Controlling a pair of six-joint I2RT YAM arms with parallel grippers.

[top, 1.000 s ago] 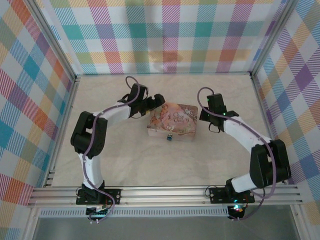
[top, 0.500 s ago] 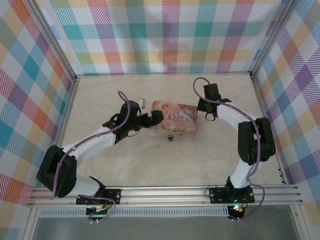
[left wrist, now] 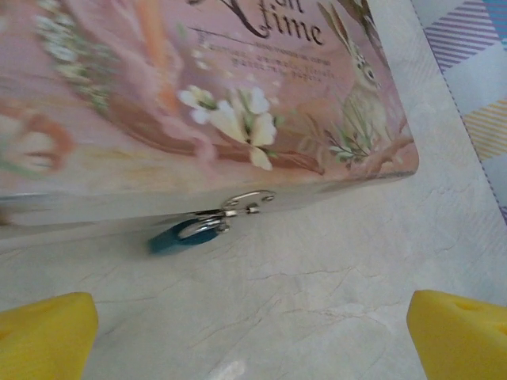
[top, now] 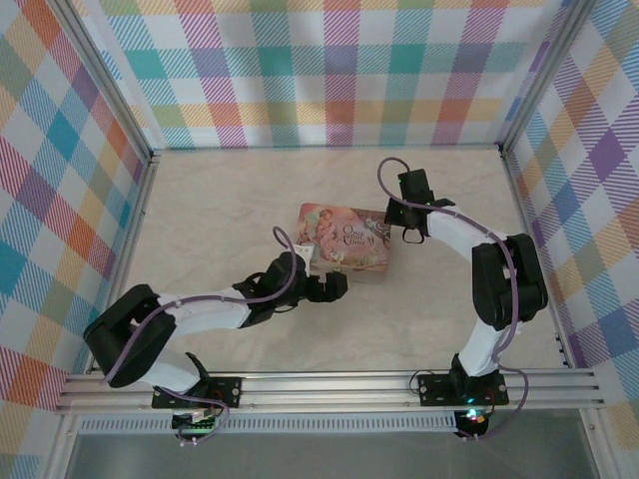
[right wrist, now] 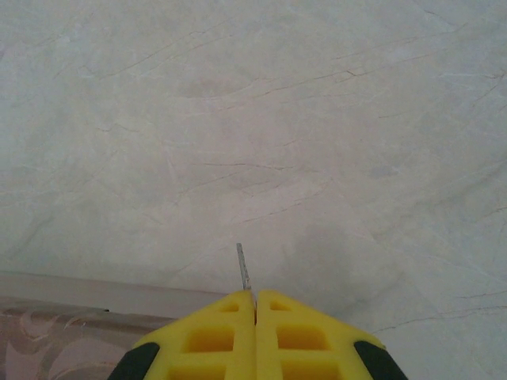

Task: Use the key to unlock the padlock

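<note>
Right end effector (right wrist: 255, 296) pinching key (right wrist: 241, 266), padlock (left wrist: 184, 235) hasped

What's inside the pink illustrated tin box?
Hidden: the pink illustrated rectangular tin box is shut. Only its lid picture and a small bluish padlock on the silver front hasp show.

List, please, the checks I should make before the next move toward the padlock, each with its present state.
1. The left gripper is open: ok, its fingertips stand wide apart.
2. The padlock lies ahead of the left gripper: ok, it hangs from the hasp on the front wall of the tin.
3. The right gripper is shut on the key: ok, a thin metal blade sticks out.
4. The key faces the padlock: not ok, it points over bare table beside the tin.
5. The keyhole can be reached: cannot tell, the padlock is blurred.
</note>
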